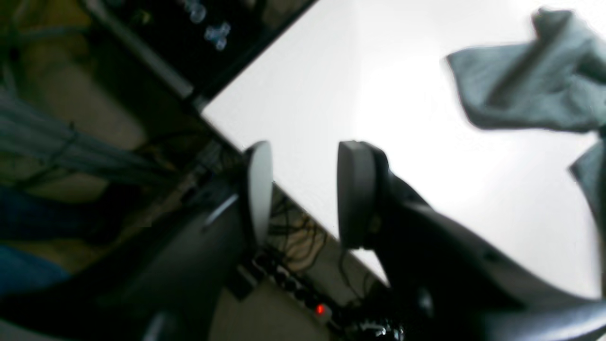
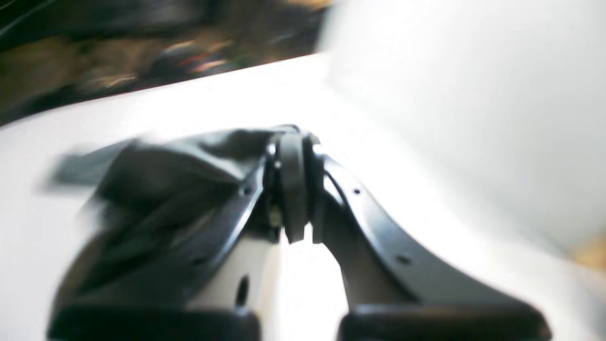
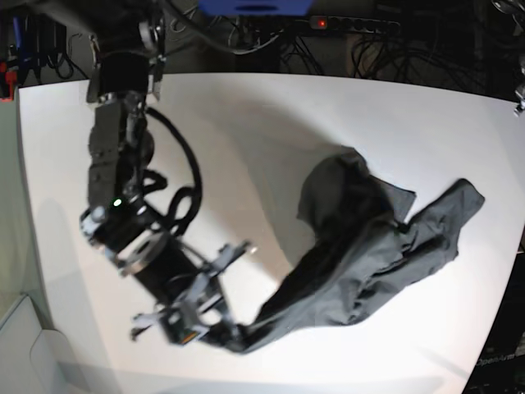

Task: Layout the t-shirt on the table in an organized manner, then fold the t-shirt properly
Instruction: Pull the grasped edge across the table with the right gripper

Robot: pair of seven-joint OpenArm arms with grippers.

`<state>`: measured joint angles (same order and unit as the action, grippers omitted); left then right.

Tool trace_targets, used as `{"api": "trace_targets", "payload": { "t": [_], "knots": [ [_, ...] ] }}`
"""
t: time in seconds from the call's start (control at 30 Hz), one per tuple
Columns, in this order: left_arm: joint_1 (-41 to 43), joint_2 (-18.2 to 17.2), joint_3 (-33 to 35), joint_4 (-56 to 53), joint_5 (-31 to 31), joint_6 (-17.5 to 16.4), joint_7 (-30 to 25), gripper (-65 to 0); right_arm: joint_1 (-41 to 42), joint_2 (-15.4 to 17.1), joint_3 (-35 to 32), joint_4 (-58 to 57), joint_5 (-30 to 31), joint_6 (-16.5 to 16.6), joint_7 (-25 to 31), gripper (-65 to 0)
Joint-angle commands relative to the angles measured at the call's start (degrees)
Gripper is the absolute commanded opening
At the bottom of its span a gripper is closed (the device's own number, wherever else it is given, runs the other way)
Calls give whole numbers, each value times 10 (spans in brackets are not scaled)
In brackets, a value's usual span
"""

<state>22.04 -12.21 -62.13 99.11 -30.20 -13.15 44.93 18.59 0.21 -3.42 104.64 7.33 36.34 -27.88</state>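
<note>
The dark grey t-shirt (image 3: 369, 246) lies crumpled on the right half of the white table (image 3: 246, 123), with one end stretched into a long strip toward the front left. My right gripper (image 3: 234, 336) is shut on the tip of that strip. In the right wrist view its jaws (image 2: 293, 189) are pressed together on the fabric, and the t-shirt (image 2: 165, 180) bunches to their left. My left gripper (image 1: 305, 189) is open with nothing between its fingers, hanging over the table (image 1: 378, 94) edge. The t-shirt (image 1: 521, 90) is well away at that view's upper right. Only a bit of the left arm shows in the base view, at the upper right edge.
A power strip (image 3: 353, 23) with a red light lies behind the table's far edge among cables. The same red-lit strip (image 1: 320, 310) shows in the left wrist view. The right arm's black cable (image 3: 184, 176) loops over the table's left part.
</note>
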Motion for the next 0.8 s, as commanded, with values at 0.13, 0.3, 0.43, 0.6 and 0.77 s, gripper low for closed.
{"api": "trace_targets", "payload": {
  "t": [0.13,0.3,0.43,0.6,0.77],
  "knots": [
    [4,21,-4,41,-2,-2,-11,-432,114,48,178,3,5,-9,-7,-650],
    [2,34,5,48,-4,-2,-9,-432,149,107,269,-79,6,-9,-7,-650],
    [0,45,7,48,-2,-2,-9,-432,103,112,306,-159,6,-9,5,-650],
    [-1,48,7,57,-2,-2,-9,-429,13,106,360,-252,6,-11,88,-649],
    [-2,48,7,57,-5,-2,-9,-428,-37,80,450,-271,6,-11,101,-524]
  ]
}}
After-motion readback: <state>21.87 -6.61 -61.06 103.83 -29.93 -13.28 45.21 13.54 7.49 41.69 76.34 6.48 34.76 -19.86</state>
